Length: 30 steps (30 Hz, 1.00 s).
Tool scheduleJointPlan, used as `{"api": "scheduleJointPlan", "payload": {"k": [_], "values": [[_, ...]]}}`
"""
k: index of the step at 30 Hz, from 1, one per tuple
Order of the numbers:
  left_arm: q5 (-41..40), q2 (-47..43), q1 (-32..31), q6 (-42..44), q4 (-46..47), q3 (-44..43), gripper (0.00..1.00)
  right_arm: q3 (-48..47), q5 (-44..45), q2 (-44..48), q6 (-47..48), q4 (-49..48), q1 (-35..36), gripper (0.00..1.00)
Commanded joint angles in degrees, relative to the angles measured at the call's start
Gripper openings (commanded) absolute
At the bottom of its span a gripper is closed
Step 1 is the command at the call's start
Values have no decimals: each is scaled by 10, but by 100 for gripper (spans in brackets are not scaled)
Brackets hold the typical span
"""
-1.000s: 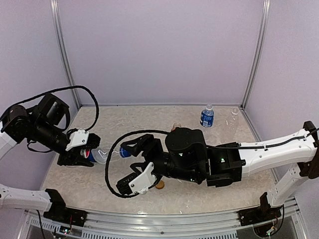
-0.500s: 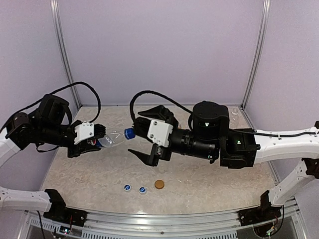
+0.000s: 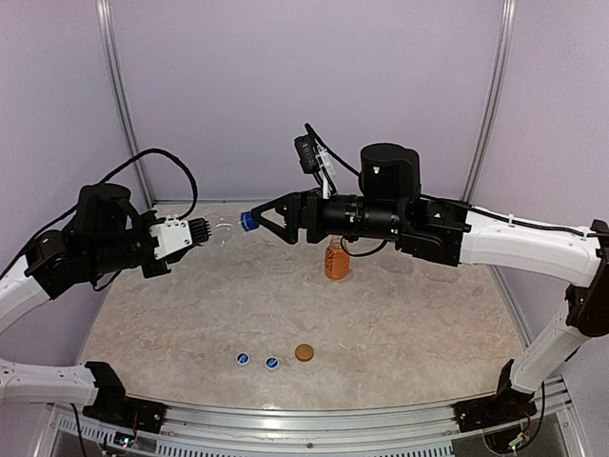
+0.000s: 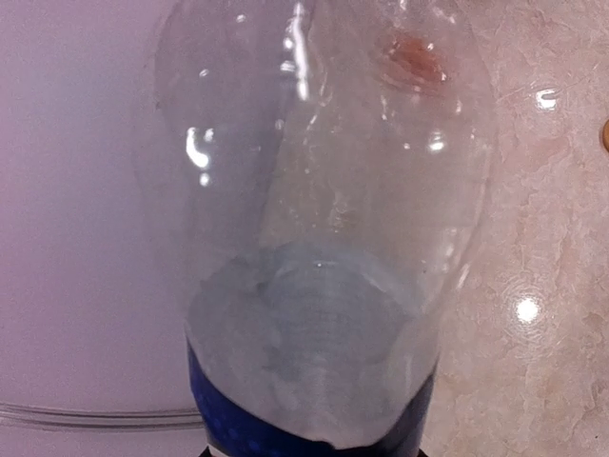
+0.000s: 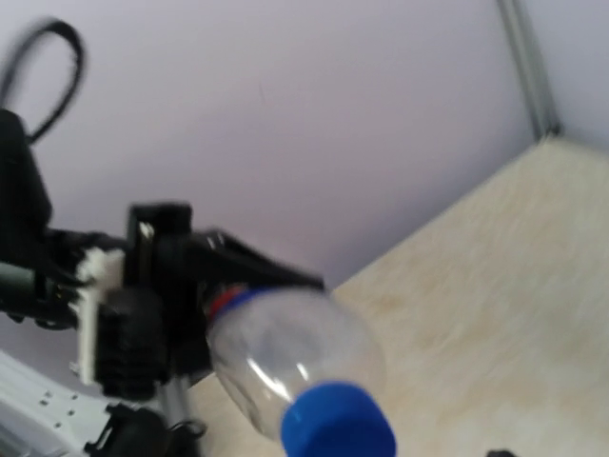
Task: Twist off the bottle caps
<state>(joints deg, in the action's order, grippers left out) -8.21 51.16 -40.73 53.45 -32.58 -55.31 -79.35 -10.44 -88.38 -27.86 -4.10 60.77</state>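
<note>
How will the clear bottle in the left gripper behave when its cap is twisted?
The clear bottle looks empty, so probably light. Its thin wall shows creased reflections, so it may buckle if squeezed. Held level by the left gripper at its labelled end only, it could turn in the grip when the blue cap is twisted.

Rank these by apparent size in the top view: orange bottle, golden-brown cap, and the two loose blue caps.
1. orange bottle
2. golden-brown cap
3. left blue cap and right blue cap: they look alike, so tied.
</note>
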Motion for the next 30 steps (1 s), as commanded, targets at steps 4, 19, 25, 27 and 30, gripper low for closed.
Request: {"api": "scheduleJointPlan", "payload": {"k": [4, 19, 25, 27, 30], "values": [[-10, -7, -7, 12, 23, 6, 26, -49, -59, -51, -85, 24, -7, 74], [-1, -7, -14, 20, 15, 3, 26, -73, -99, -99, -95, 15, -17, 29], [5, -9, -15, 14, 5, -2, 26, -80, -127, -108, -83, 17, -16, 0], [19, -10, -14, -3, -15, -14, 25, -84, -150, -108, -57, 23, -15, 0], [84, -8, -3, -42, -87, -51, 24, -93, -138, -95, 72, 80, 12, 0]]}}
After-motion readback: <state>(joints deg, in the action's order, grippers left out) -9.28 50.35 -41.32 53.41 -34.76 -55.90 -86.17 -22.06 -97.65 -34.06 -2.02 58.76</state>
